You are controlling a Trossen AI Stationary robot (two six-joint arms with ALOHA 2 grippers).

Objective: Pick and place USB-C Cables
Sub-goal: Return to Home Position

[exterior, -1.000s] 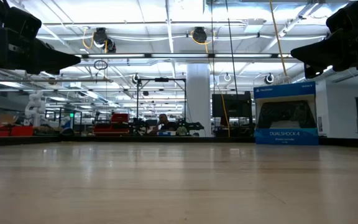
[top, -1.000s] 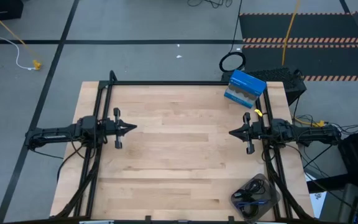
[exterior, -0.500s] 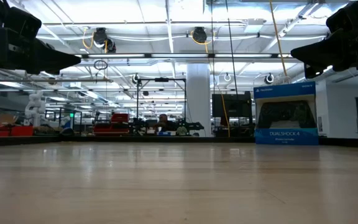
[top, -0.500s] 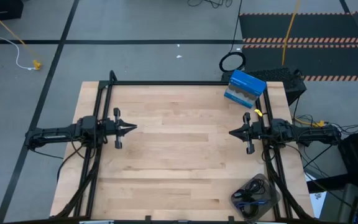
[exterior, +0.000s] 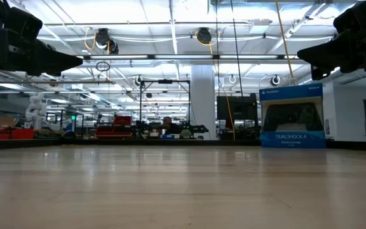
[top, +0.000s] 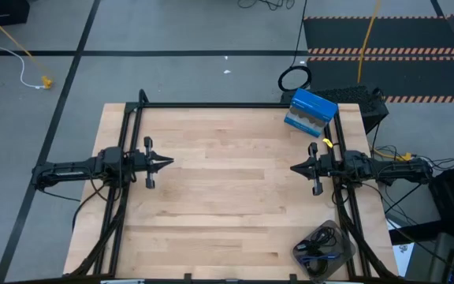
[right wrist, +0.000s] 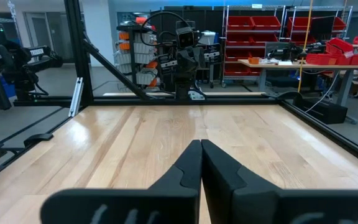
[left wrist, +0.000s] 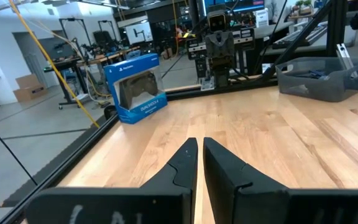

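The USB-C cables (top: 318, 251) lie bunched in a grey see-through tray (top: 339, 237) at the table's near right corner; I make out dark coils and a blue one. My left gripper (top: 169, 163) hovers shut over the table's left part, pointing right, far from the tray. My right gripper (top: 293, 168) hovers shut over the right part, pointing left, with the tray nearer to me than it. In the wrist views, each pair of fingers, left (left wrist: 199, 143) and right (right wrist: 201, 144), is closed with nothing between. The tray (left wrist: 308, 84) also shows in the left wrist view.
A blue game-controller box (top: 311, 112) stands near the table's far right corner, also seen as the box (exterior: 291, 117) in the low view. A large black cable ring (top: 294, 79) lies on the floor beyond the far edge. A black frame (top: 211, 105) borders the table. Bare wood (top: 227, 189) lies between the grippers.
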